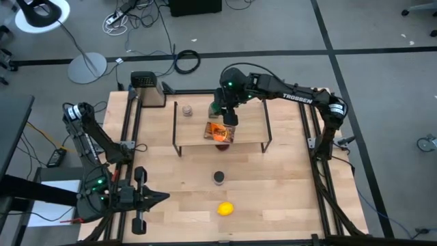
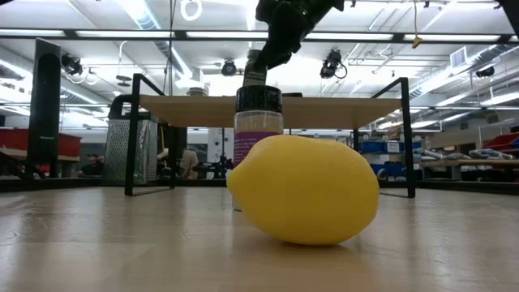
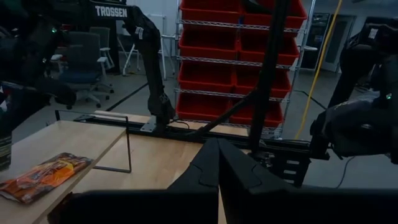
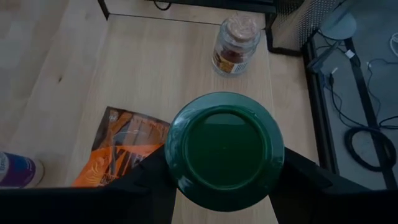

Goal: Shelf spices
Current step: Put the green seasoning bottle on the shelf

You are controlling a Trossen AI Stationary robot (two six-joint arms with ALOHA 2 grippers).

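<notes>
The shelf (image 1: 249, 116) stands mid-table toward the far side. On its wooden top stand the pale beige jar (image 1: 186, 109) (image 4: 235, 45) and the flat orange packet (image 1: 220, 132) (image 4: 124, 149). My right gripper (image 1: 225, 113) is over the shelf top, shut on the green jar (image 4: 224, 149), between the beige jar and the packet. The purple jar with the black lid (image 1: 218, 178) (image 2: 258, 122) stands on the table in front of the shelf. My left gripper (image 1: 156, 198) (image 3: 217, 165) waits shut at the near left of the table. My right gripper pinches the green jar between its two fingers, one on each side of the jar just below the lid (image 4: 224, 149). The fingers come from above, pointing down. The jar stays upright over the shelf board; whether its base touches the board I cannot tell.
A yellow lemon-like fruit (image 1: 225, 208) (image 2: 304, 191) lies on the table near the front edge, in front of the purple jar. A metal mesh box (image 1: 147, 89) stands at the far left corner. Bare board shows on the shelf's right half (image 1: 252, 126).
</notes>
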